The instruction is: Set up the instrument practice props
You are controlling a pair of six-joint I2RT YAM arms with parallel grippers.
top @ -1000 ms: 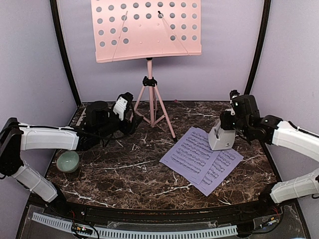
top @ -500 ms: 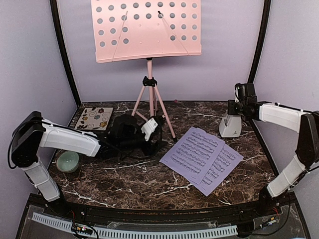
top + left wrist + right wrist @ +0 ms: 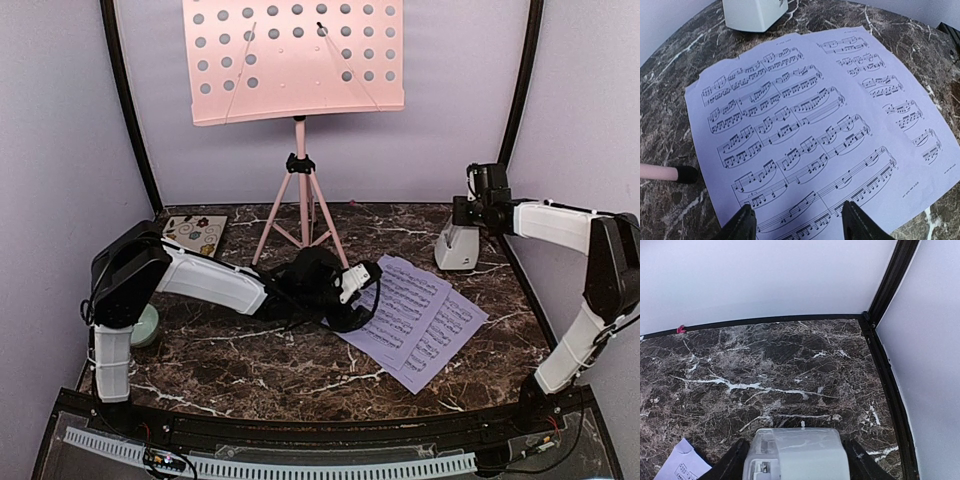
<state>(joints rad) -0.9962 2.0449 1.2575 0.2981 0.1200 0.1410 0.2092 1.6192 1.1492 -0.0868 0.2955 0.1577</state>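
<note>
The left arm (image 3: pixel 210 283) and right arm (image 3: pixel 555 222) share one build: long white shells joined by black joint housings, with thin black cables looping beside the left one. The left gripper (image 3: pixel 799 222) has matte black tapered fingers (image 3: pixel 744 226) and a white block on its body.

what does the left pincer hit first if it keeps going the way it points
Probably the upper sheet-music page, lying flat just ahead of the left pincer; the metronome is farther along.

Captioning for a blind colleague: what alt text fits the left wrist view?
Two overlapping sheet-music pages lie on the marble table, the open left gripper poised over the top page. A white metronome sits beyond them; a pink stand leg ends at left.
</note>
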